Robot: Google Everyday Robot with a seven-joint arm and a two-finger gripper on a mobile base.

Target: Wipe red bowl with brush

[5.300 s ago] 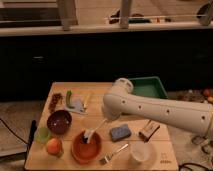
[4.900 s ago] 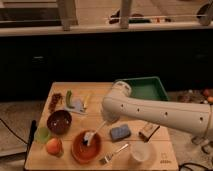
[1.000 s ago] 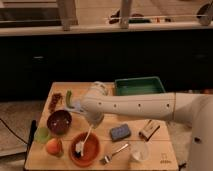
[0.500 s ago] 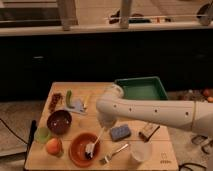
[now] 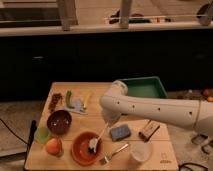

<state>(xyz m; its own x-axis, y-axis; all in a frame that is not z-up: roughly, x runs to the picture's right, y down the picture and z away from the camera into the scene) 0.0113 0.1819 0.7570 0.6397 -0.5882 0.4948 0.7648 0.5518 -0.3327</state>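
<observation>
From my station the arm crossed the table before one green tray; I counted two bowls. The gripper clamped the brush, bristles inside the red bowl, with one sponge and one fork just beside

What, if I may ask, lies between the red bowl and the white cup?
A metal fork lies there, in the camera view, beside the white cup. The gripper, above the red bowl, holds the brush.
</observation>
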